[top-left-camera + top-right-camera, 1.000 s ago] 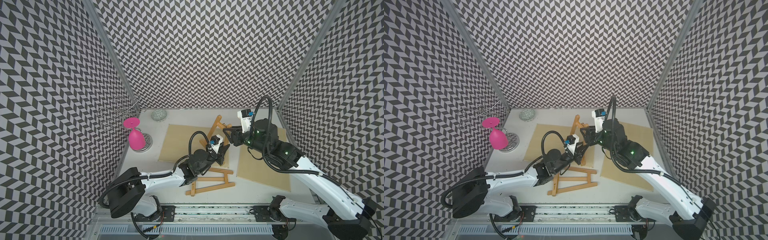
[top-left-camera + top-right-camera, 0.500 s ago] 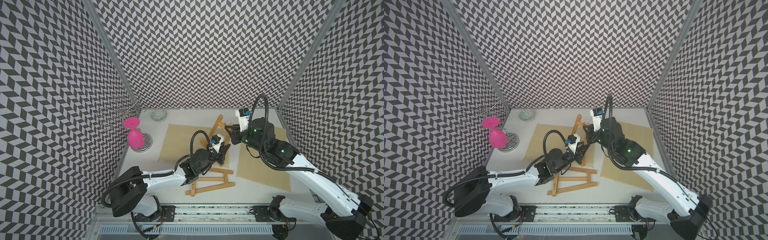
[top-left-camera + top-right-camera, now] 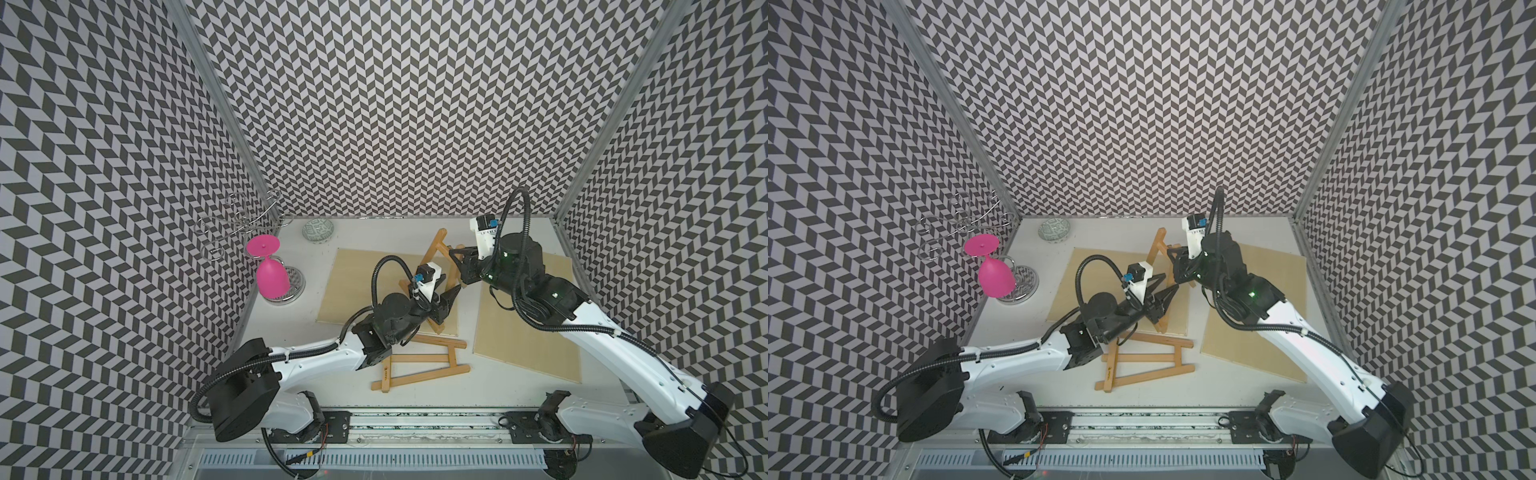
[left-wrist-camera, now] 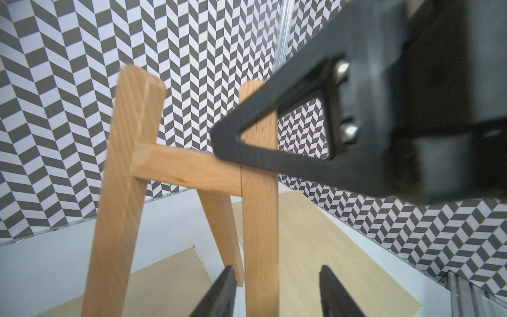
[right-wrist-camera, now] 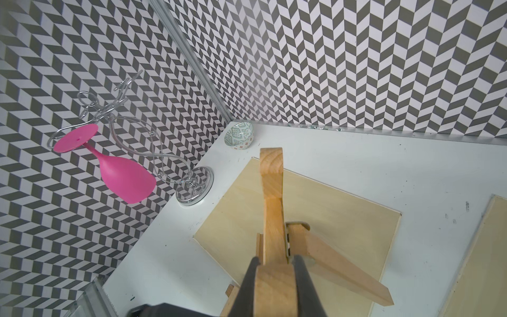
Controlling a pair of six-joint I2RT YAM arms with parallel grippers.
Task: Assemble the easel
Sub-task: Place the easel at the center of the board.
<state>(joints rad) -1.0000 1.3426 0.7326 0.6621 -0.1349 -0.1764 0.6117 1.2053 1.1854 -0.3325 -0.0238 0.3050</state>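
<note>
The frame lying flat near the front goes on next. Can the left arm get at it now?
Probably yes: the left gripper is open, holding nothing, and the flat frame lies mostly uncovered beside that arm. It must first back off the upright leg it straddles.

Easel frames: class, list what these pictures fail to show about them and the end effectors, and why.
Upright easel frame: middle hidden behind the left arm in both top views.
Its front feet: cut off by the left wrist view's bottom edge.
Right end effector: blurred in the left wrist view, hiding part of one leg.
Flat frame: one end under the left arm, top views.
</note>
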